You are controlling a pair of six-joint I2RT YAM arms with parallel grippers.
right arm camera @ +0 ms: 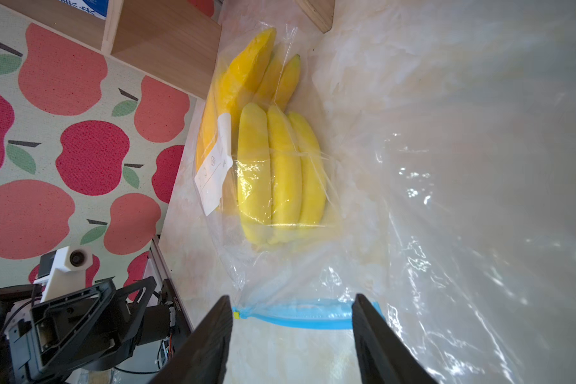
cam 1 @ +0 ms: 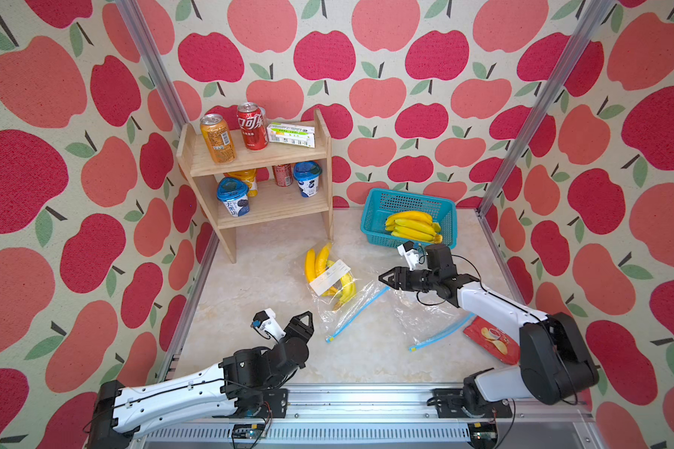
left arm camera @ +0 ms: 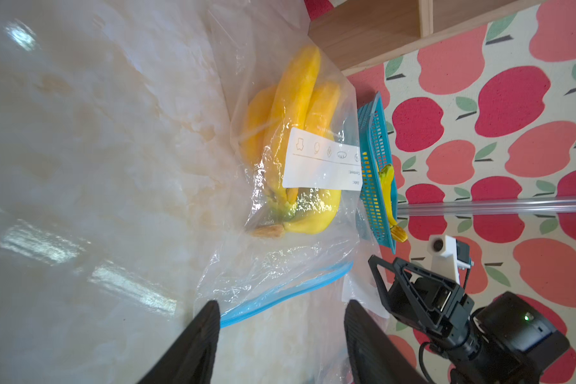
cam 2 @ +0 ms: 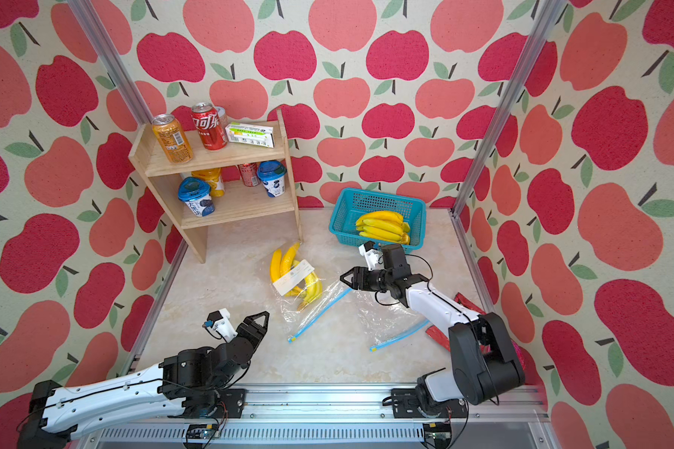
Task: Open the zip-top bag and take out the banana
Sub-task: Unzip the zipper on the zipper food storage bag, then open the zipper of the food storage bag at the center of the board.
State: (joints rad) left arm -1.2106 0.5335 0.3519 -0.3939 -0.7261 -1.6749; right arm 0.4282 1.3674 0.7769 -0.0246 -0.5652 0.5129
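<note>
The limp, slippery bag [cam 1: 341, 309] holding the banana [cam 1: 310, 265] is lying mid-surface, with the left pincer [left arm camera: 281, 309] at seven o'clock and the right pincer [right arm camera: 291, 302] at three, both gaping empty. Its stiffer zip strip [cam 1: 358, 313] is likely offering the best hold.

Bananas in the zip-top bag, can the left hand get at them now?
Probably not directly: the left hand stands open near the zip strip, but the bag covers the bananas.

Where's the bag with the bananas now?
In both top views the banana bag lies mid-table, in front of the wooden shelf, left of the blue basket.
</note>
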